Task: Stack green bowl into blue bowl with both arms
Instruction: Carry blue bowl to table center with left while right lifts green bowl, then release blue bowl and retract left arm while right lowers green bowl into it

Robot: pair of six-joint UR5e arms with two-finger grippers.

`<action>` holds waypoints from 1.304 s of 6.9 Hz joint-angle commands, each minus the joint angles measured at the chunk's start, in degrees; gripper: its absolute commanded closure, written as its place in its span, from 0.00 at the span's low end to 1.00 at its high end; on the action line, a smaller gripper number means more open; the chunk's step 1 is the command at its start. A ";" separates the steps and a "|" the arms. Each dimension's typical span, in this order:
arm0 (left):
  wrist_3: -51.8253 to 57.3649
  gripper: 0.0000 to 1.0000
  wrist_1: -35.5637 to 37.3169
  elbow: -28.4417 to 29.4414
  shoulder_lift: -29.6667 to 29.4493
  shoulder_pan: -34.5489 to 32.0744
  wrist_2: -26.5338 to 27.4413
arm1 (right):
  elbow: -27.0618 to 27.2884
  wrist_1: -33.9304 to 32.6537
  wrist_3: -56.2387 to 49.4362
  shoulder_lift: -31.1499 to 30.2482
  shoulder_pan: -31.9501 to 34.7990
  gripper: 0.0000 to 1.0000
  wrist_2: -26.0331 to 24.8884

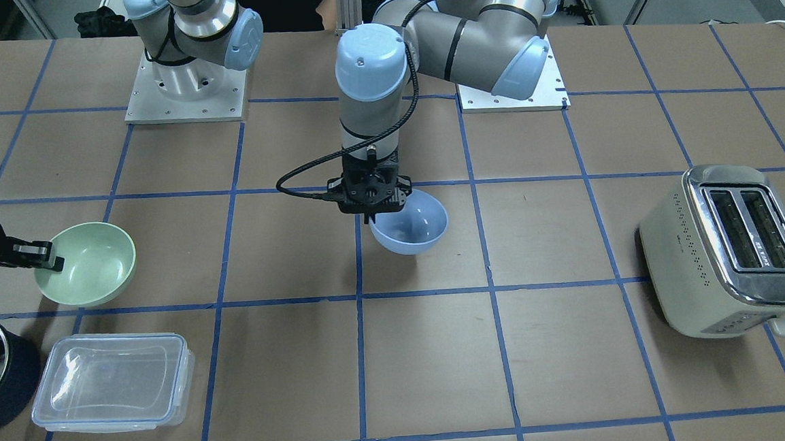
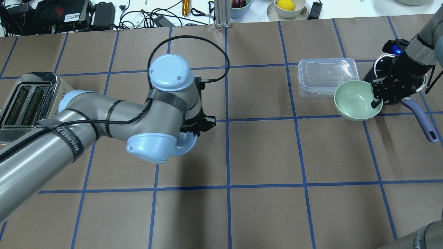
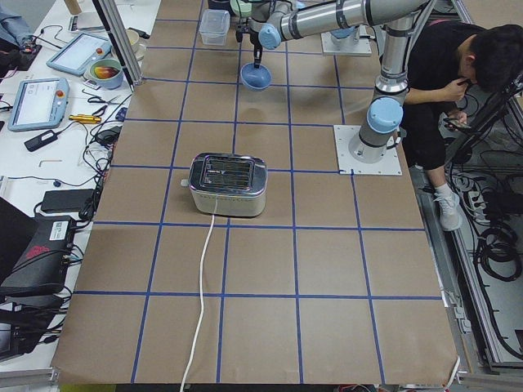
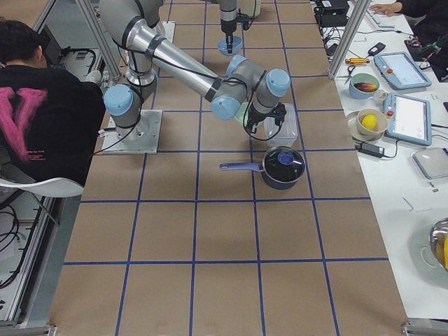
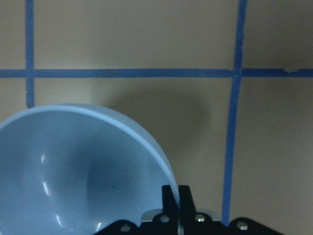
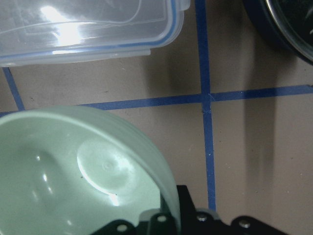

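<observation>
Carrying seems the step in hand: both bowls are gripped, and next the green bowl (image 1: pixel 92 266) must travel over and lower into the blue bowl (image 1: pixel 417 231). The left gripper (image 1: pixel 370 219) is clamped on the blue rim, the bowl tilted over the middle of the table (image 1: pixel 579 373). The right gripper (image 1: pixel 56 263) pinches the green rim beside a clear container (image 1: pixel 113 381).

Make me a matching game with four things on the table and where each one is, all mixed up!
Things: 1 green bowl; 2 blue bowl; 3 toaster; 4 clear box.
Places: A alone, far from both bowls; B rim pinched by the left tool; C beside the green bowl; D rim pinched by the right tool.
Pairs: 1-D; 2-B; 3-A; 4-C.
</observation>
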 commanded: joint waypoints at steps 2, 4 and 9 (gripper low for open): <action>-1.25 1.00 0.53 5.57 -8.85 -2.87 0.74 | 0.22 0.13 0.02 0.12 0.00 1.00 1.01; -1.77 1.00 0.53 9.16 -11.06 -2.87 1.00 | 0.22 0.21 0.28 0.12 0.00 1.00 1.36; -0.47 0.00 0.10 11.81 -10.74 -2.35 5.14 | -0.22 0.74 1.25 -2.86 2.97 1.00 4.00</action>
